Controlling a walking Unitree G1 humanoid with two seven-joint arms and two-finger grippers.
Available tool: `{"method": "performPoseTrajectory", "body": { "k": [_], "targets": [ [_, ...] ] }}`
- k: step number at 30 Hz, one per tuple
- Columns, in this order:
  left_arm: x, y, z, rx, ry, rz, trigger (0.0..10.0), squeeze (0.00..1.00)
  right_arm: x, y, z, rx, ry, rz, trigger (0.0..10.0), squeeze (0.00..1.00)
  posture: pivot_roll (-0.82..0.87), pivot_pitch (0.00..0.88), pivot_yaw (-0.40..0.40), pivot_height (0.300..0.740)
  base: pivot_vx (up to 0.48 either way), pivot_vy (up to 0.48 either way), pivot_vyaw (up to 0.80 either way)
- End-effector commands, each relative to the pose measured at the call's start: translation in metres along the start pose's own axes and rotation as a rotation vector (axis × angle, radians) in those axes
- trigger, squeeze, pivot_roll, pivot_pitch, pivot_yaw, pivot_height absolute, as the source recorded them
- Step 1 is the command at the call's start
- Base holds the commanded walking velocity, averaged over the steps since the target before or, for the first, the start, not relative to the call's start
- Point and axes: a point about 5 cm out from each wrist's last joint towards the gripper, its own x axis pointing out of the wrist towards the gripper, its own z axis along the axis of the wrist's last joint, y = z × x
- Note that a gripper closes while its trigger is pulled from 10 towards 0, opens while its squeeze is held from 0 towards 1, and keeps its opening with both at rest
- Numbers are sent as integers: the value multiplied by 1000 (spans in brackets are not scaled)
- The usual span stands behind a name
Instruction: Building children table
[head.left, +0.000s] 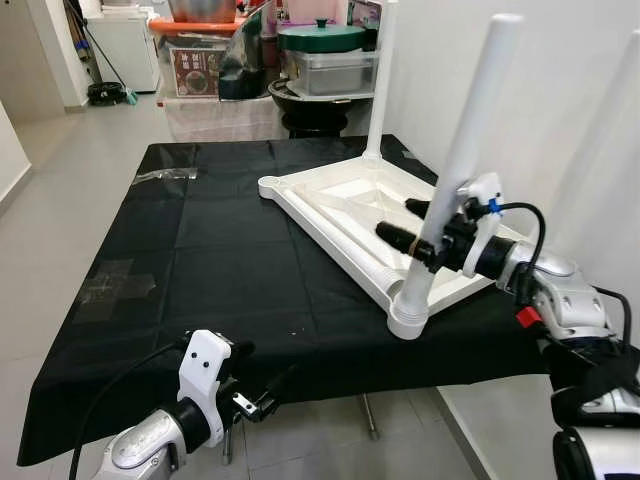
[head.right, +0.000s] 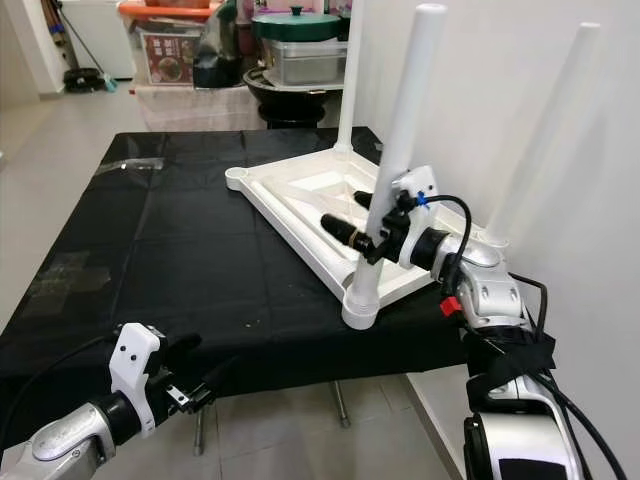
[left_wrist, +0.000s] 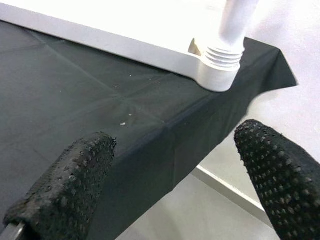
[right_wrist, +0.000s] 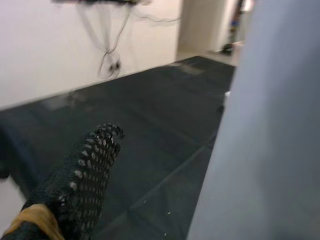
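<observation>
1. Right gripper (head.left: 412, 222): fingers straddled the near-corner table leg (head.left: 462, 160), seemingly closed on it.
2. Left gripper (head.left: 262, 392): spread wide, empty, below the cloth edge.
3. Child's tabletop (head.left: 330, 215): lay inverted on the black-clothed table (head.left: 200, 260).
4. Progress: three legs stood upright; the leftmost corner socket (head.left: 268, 185) remained unfilled.

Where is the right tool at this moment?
In the left eye view, the right tool is on the robot's right, its black fingers either side of the near upright white leg of the upturned tabletop.
</observation>
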Motion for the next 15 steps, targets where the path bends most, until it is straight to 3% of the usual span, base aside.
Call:
{"method": "performPoseTrajectory", "body": {
  "k": [1, 2, 6, 10, 11, 13, 14, 15],
  "targets": [
    [0, -1, 0, 1, 8, -5, 10000, 0, 24, 23, -6, -37, 36, 159, 10000, 0, 94, 0, -71, 740, 0, 0, 0],
    [0, -1, 0, 1, 8, -5, 10000, 0, 24, 23, -6, -37, 36, 159, 10000, 0, 94, 0, -71, 740, 0, 0, 0],
    [1, -1, 0, 2, 9, -8, 10000, 0, 47, 53, -8, -81, 39, 326, 10000, 0, 89, 0, -66, 740, 0, 0, 0],
    [2, -1, -1, 2, 9, -12, 10000, 0, 55, 56, -10, -95, 52, 366, 10000, 0, 90, 0, -69, 740, 0, 0, 0],
    [2, -2, -1, 2, 9, -13, 10000, 0, 55, 56, -11, -97, 53, 369, 9333, 0, 90, 0, -69, 740, 0, 0, 0],
    [2, -2, -1, 2, 9, -13, 10000, 0, 55, 56, -11, -97, 53, 369, 9333, 0, 90, 0, -69, 740, 0, 0, 0],
    [3, -2, 0, 2, 6, -12, 10000, 0, 60, 54, -11, -97, 58, 357, 510, 0, 100, 0, -83, 740, 0, 0, 0],
    [3, -2, 0, 4, 5, -7, 10000, 0, 64, 51, -12, -98, 75, 317, 0, 0, 102, 0, -86, 740, 0, 0, 0]
  ]
}}
